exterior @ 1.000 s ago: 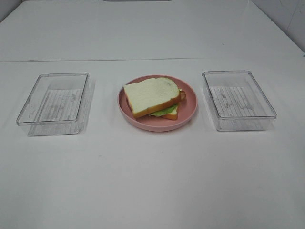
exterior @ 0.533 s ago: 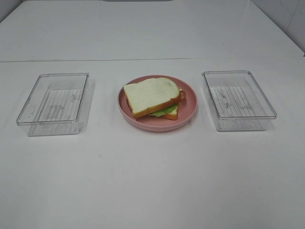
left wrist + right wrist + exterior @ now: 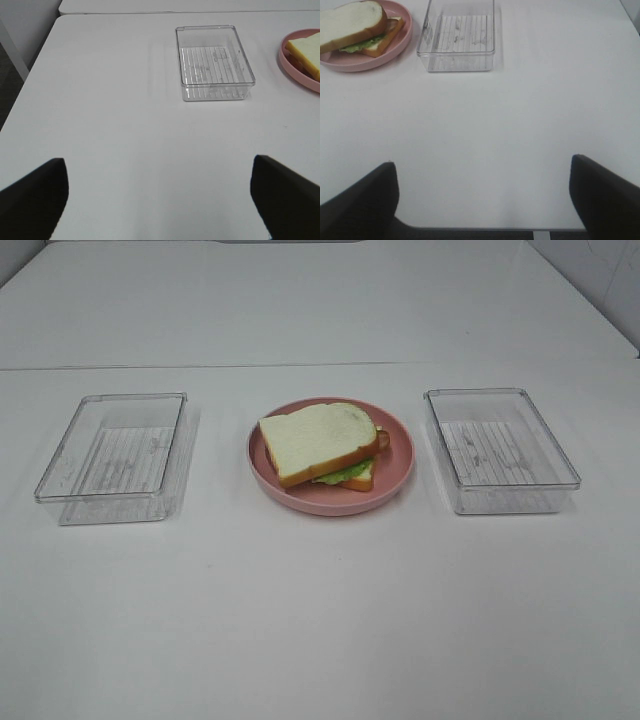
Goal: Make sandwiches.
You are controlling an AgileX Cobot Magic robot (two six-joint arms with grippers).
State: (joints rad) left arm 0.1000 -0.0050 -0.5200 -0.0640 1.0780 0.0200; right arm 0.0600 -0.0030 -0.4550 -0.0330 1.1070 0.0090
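Bright, even light falls from overhead and washes the white tabletop [image 3: 320,620] nearly flat, with only faint grey shadows hugging the plate [image 3: 400,475] and the two clear trays [image 3: 110,445]. The tray walls catch small pale glints. The overhead picture is slightly soft and grainy. In both wrist views the dark jaws sit close to the lens, blurred and underexposed, while the tabletop ahead of them stays reasonably sharp.

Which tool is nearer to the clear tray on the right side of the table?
Right. The right tool stands open and pulled back on that clear tray's own side. The left tool, also open, faces the other tray, beyond the plate.
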